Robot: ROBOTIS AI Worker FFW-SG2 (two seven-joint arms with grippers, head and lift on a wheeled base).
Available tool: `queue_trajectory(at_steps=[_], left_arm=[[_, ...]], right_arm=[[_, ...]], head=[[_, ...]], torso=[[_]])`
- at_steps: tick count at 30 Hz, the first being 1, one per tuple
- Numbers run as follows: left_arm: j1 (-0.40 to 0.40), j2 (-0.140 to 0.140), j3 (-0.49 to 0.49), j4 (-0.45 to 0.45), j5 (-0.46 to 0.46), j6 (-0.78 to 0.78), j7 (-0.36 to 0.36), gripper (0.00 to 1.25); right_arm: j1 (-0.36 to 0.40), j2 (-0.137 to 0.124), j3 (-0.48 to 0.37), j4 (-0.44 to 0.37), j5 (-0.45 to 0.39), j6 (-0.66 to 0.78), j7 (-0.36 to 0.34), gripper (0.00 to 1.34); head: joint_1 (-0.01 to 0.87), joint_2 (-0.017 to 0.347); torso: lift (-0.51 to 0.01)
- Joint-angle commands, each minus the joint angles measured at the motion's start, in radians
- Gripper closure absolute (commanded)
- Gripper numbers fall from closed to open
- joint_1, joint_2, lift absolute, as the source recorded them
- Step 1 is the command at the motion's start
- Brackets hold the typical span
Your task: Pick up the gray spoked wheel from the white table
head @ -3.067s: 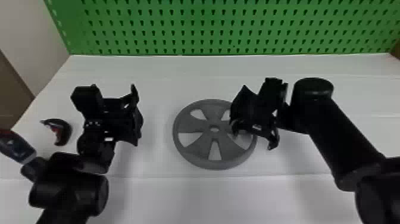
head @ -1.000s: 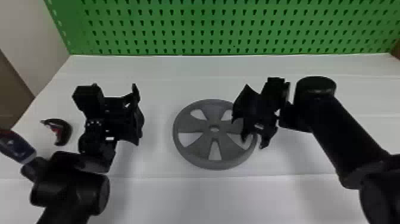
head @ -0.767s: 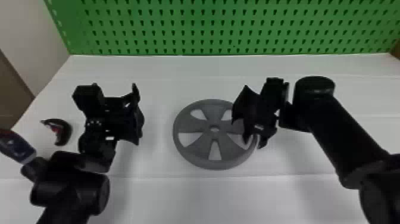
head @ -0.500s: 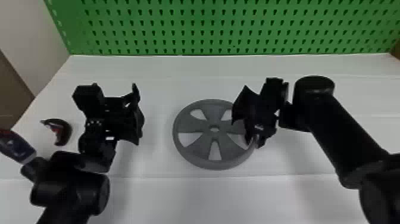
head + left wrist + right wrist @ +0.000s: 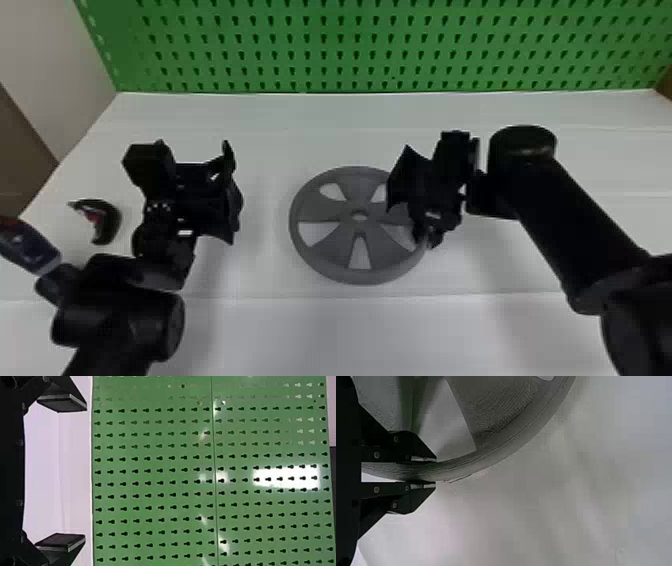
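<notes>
In the head view, your right claw (image 5: 426,239) covers the right side of the gray spoked wheel (image 5: 320,215). In the right wrist view the wheel runs off the top edge, and the claw hides part of its rim at left. Your left arm (image 5: 120,320) is cut off by the head view's bottom edge, your right arm (image 5: 575,225) at lower right. The blue tool (image 5: 30,247) is cropped at the left edge; you can't tell its kind. The curved red-and-black thing (image 5: 107,220) is too blurred to identify. The top edge crops the green pegboard (image 5: 332,45), the bottom edge the table (image 5: 280,140).
</notes>
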Motion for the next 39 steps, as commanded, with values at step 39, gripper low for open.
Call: queue_trajectory(at_steps=[39], left_arm=[[0.004,0.0,0.005,0.0,-0.001,0.0,0.0,0.13]], right_arm=[[-0.058,-0.031,-0.128,-0.042,-0.068,0.131,-0.086,1.02]], head=[[0.806,0.044]], torso=[[-0.098]])
